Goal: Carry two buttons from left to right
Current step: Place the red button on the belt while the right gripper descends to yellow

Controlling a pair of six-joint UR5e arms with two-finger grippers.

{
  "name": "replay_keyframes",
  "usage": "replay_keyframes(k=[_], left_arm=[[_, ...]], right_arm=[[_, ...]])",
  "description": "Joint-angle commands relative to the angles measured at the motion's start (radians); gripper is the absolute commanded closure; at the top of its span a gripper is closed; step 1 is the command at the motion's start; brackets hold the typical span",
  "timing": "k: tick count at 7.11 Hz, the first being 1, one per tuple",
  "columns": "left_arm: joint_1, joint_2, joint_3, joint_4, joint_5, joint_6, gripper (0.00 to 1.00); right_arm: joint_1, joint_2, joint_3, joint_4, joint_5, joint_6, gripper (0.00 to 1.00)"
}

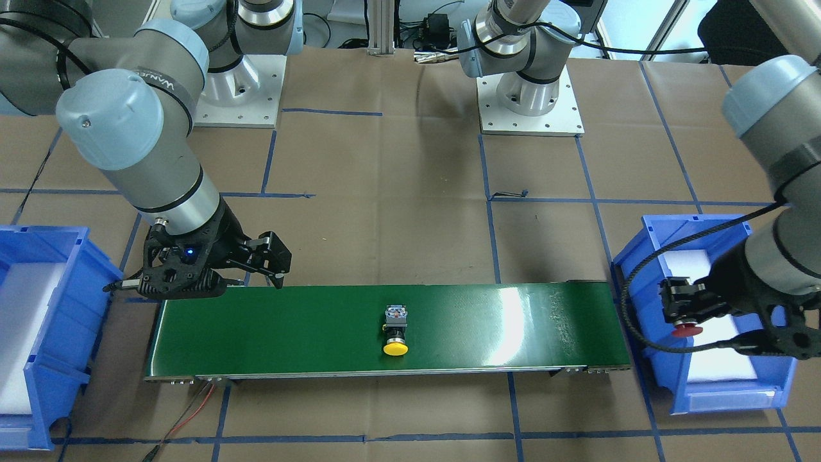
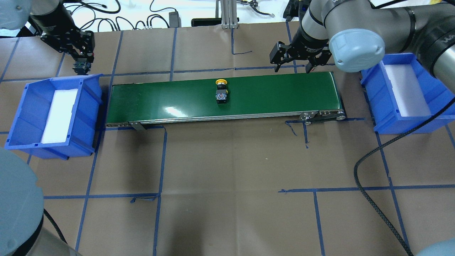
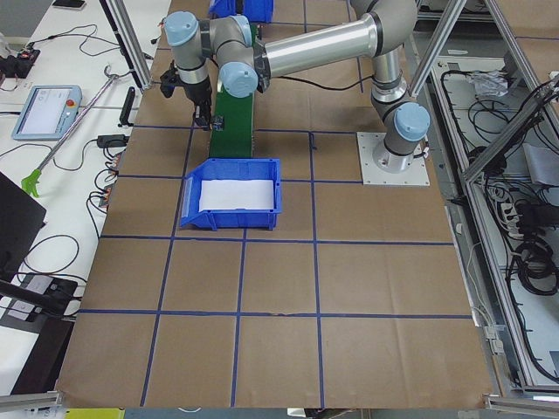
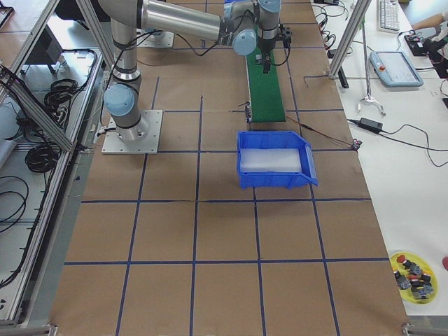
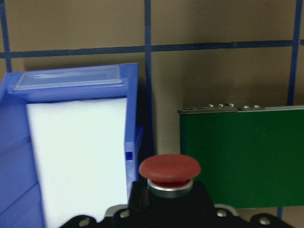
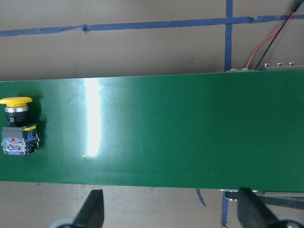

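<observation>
While the yellow button [image 1: 396,330] is just lying on its side about halfway along the green belt [image 1: 269,333], cap pointing away from the robot, the red button [image 1: 686,330] is up off the table, clamped in the left gripper [image 1: 684,309]. The jaws are pinched on its dark body, with the red cap sticking out front. From the left wrist cam, that cap sits over the gap between the left blue bin [image 1: 705,391] and the near end of the belt. The white foam pad [image 1: 725,366] in that bin has nothing on it that I can see.

Over at the other end of the belt, the right gripper [image 1: 274,268] hangs above the far edge with its fingers spread wide and nothing between them. It's well apart from the yellow button. The right blue bin [image 1: 58,359] sits just past that end of the belt.
</observation>
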Motion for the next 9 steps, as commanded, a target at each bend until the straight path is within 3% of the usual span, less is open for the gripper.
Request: replay_keyframes(k=[1, 3, 9], left_arm=[[-0.072, -0.001, -0.015, 0.004, -0.005, -0.050, 0.95], [-0.075, 0.016, -0.101, 0.029, -0.007, -0.055, 0.95], [-0.077, 0.005, -0.369, 0.416, -0.007, -0.118, 0.95]], right_arm=[[-0.002, 0.020, 0.002, -0.027, 0.000, 0.000, 0.00], [-0.002, 0.029, 0.003, -0.045, 0.000, 0.000, 0.00], [-0.005, 0.070, -0.003, -0.049, 0.000, 0.000, 0.00]])
